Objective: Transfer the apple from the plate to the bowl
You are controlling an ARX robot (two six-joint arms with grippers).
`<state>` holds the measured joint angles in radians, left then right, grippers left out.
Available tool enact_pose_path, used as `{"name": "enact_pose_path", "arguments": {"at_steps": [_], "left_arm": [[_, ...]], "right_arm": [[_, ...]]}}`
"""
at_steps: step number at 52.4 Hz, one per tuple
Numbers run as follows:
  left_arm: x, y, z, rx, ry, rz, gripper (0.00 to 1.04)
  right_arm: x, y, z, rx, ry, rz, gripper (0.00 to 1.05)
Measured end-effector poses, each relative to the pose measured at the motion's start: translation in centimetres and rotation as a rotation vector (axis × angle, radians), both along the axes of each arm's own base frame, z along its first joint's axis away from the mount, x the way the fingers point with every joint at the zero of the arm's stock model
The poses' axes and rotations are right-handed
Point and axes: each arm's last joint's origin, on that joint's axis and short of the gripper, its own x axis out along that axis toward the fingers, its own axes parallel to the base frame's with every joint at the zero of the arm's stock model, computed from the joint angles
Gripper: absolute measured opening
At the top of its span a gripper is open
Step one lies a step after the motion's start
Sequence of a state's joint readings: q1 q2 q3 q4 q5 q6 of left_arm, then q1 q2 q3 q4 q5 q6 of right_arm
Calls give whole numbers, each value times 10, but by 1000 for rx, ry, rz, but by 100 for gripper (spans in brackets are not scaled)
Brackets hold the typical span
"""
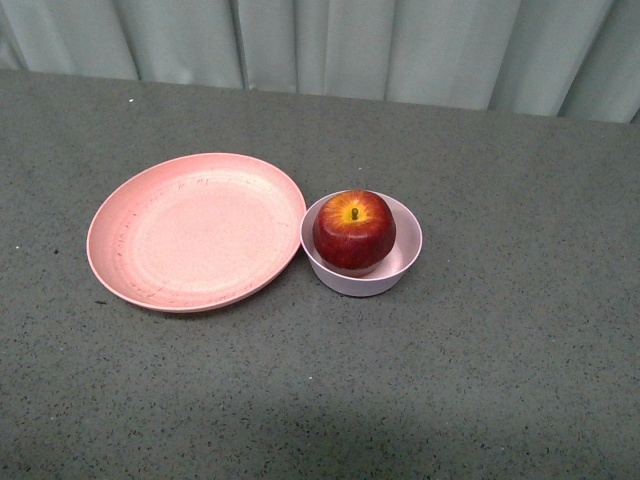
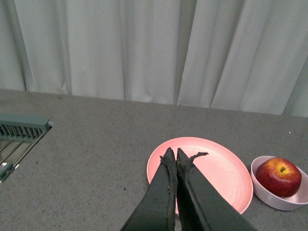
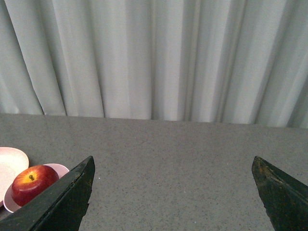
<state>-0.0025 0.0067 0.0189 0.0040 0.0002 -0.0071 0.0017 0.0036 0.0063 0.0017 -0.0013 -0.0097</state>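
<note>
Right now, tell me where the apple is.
In the front view the apple sits stem-up inside the bowl, just right of the empty plate on the grey table.

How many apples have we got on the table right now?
1. The apple sits stem-up inside the bowl, just right of the empty plate in the front view. No other apple shows in any view.

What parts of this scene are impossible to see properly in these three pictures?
- Front view: neither arm shows; the apple hides the bowl's floor.
- Left wrist view: the left gripper, closed, covers part of the plate; the edge crops a grey grille.
- Right wrist view: a finger of the right gripper hides part of the bowl.
</note>
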Motion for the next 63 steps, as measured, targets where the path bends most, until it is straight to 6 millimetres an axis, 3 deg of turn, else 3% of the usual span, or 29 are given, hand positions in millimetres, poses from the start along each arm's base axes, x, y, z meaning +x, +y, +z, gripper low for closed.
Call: {"name": "enact_pose_path", "arguments": {"at_steps": [16, 30, 46, 63], "left_arm": [[0, 0, 0, -1, 1, 0, 4], [0, 0, 0, 0, 0, 0, 45], [0, 0, 0, 0, 0, 0, 100], [0, 0, 0, 2, 0, 0, 98]], "right_arm": [[0, 0, 0, 0, 0, 0, 95], [0, 0, 0, 0, 0, 0, 95], [0, 0, 0, 0, 0, 0, 95], [0, 0, 0, 0, 0, 0, 95]]}}
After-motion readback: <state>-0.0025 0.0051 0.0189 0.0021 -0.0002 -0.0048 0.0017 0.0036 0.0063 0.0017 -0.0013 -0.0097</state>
